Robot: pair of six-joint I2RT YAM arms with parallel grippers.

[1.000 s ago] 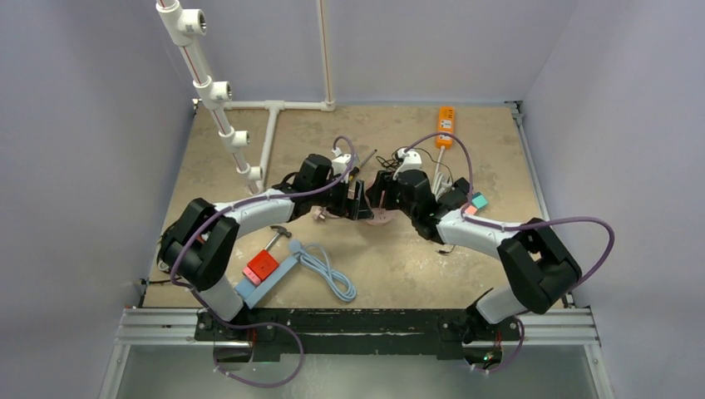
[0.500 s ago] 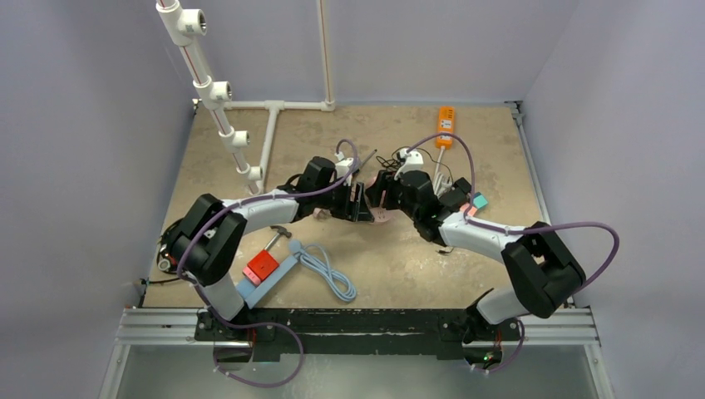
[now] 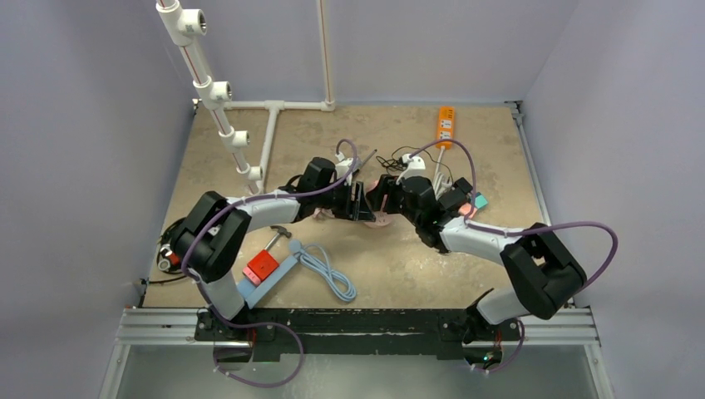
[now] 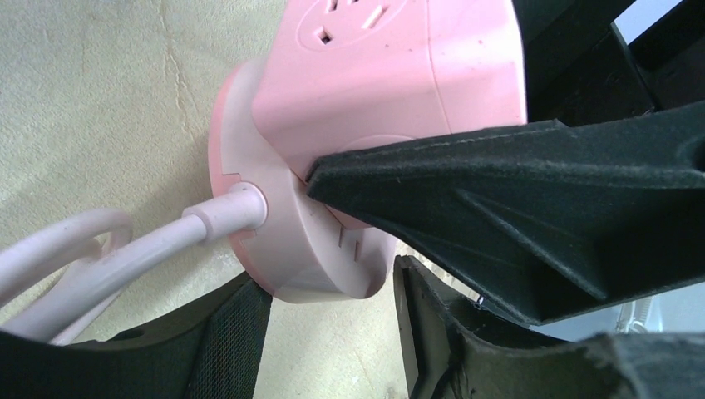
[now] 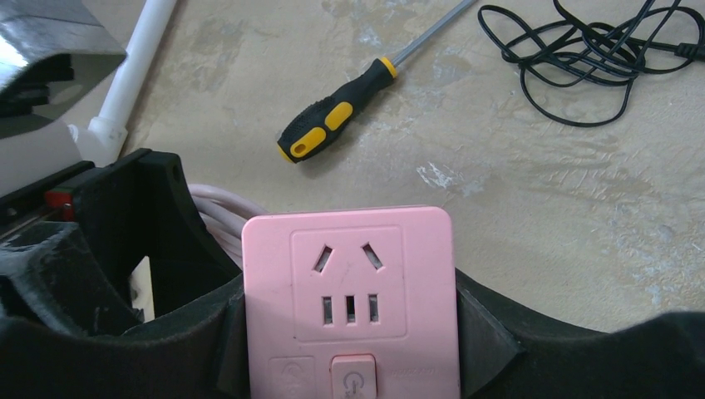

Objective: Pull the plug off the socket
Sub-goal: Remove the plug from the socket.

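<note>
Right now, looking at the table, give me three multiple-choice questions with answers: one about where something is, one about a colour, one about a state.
1. Where is the screwdriver?
A in a cup
B flat on the table
C leaning on the wall

2. What colour is the socket block?
A white
B blue
C pink

3. What is the right claw doing?
A shut on the socket block
B open, high above the table
C shut on the screwdriver

Answers:
1 B, it lies on the bare surface beyond the block.
2 C, its faces show pink in both wrist views.
3 A, its fingers press the block's two sides.
</note>
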